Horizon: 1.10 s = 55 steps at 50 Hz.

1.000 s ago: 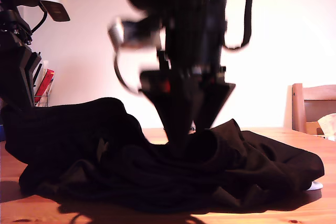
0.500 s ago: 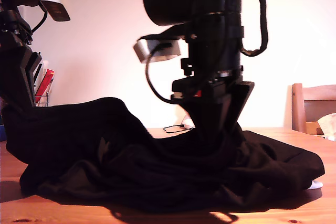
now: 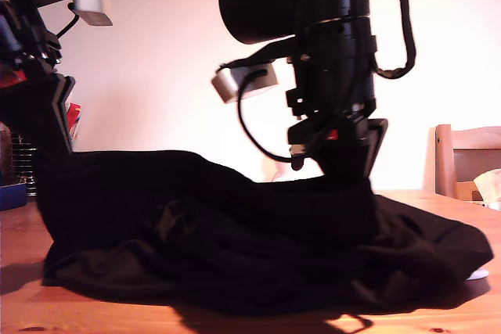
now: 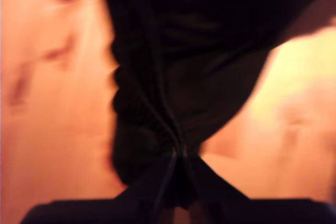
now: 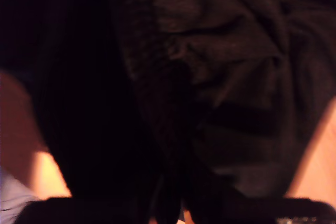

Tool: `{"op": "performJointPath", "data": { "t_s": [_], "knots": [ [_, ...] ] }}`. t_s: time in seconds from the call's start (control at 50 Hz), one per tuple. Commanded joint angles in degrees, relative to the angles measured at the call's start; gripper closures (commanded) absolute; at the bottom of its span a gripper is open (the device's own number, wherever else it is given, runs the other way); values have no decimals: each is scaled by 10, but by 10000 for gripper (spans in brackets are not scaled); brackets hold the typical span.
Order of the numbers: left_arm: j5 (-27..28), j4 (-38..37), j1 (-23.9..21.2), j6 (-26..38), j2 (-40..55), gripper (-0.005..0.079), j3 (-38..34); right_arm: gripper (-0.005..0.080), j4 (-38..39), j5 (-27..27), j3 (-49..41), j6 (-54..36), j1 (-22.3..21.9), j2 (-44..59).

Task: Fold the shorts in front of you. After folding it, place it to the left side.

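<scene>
Above the table (image 3: 438, 318), both my pincers (image 4: 178, 153) (image 5: 173, 203) are clamped on the black shorts (image 3: 235, 232).

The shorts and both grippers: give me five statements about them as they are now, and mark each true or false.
1. The shorts are black. True.
2. My first gripper is open and clear of the cloth. False: it is shut on a gathered pinch of the shorts.
3. The shorts lie folded flat. False: two points are held up, the rest sags crumpled.
4. A wooden chair stands at the exterior view's right. True.
5. My second gripper holds a white towel. False: dark fabric of the shorts is bunched at its jaws.
</scene>
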Motion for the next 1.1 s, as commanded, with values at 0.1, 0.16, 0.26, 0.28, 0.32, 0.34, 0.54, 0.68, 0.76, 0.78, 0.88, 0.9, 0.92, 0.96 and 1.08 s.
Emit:
{"op": "performJointPath", "data": {
  "t_s": [0.1, 0.16, 0.26, 0.28, 0.32, 0.34, 0.54, 0.68, 0.76, 0.78, 0.88, 0.9, 0.92, 0.96, 1.08],
  "knots": [
    [-57, 37, -1, -4, -7, 763, 13, 766, -12, 54, 56, -11, -27, 1],
    [-65, 37, -1, -11, -7, 763, 26, 766, -17, 63, 78, -12, -35, 1],
    [-73, 47, -1, -19, -7, 763, 47, 766, -20, 68, 118, -17, -48, 1],
    [-76, 50, -1, -19, -7, 763, 52, 766, -19, 68, 125, -20, -50, 1],
    [-84, 59, -1, -19, -7, 763, 60, 766, -17, 68, 141, -27, -56, 1],
    [-90, 66, -1, -19, -7, 763, 64, 766, -16, 69, 149, -28, -60, 1],
    [-120, 130, -1, -32, -8, 763, 104, 766, 12, 87, 207, -47, -86, 1],
    [-122, 182, -1, -31, -8, 763, 129, 766, 67, 113, 227, -67, -101, 1],
    [-122, 207, 0, -27, -7, 763, 144, 766, 96, 124, 235, -88, -110, 1],
    [-122, 214, 0, -27, -7, 763, 147, 766, 104, 127, 236, -91, -112, 1],
    [-125, 257, 8, -16, -7, 763, 155, 766, 140, 141, 243, -94, -123, 1],
    [-127, 268, 9, -10, -7, 763, 155, 766, 145, 146, 244, -98, -125, 1],
    [-129, 278, 11, -3, -7, 763, 155, 766, 157, 150, 245, -104, -127, 1],
    [-134, 297, 13, 7, -7, 763, 155, 766, 176, 163, 250, -113, -130, 1],
    [-135, 355, 21, 37, -7, 763, 155, 766, 232, 188, 269, -135, -138, 1]
  ]
}}
